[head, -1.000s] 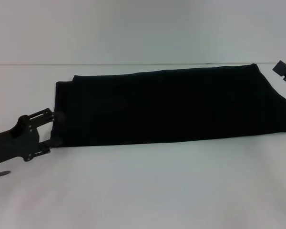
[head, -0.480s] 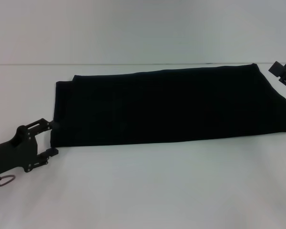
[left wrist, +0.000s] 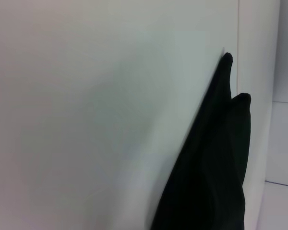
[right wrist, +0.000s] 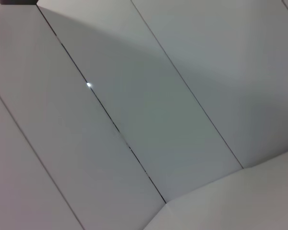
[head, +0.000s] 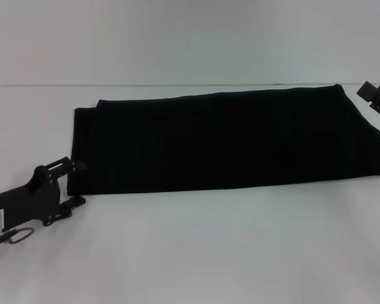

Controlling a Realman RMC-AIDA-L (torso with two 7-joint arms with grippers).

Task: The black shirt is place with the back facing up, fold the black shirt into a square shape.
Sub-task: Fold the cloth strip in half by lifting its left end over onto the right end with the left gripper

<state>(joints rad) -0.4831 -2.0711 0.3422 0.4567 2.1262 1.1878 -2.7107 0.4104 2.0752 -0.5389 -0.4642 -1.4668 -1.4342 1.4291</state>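
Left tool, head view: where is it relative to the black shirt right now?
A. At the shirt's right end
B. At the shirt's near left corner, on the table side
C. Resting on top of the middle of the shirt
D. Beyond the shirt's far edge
B: the left tool sits just off the near left corner of the folded black shirt, over the white table, while the right tool stays at the far right.

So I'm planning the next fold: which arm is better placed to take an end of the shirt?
The left. Its hand sits at the black shirt's left end, fingers open; the right hand hangs off beyond the far right corner.
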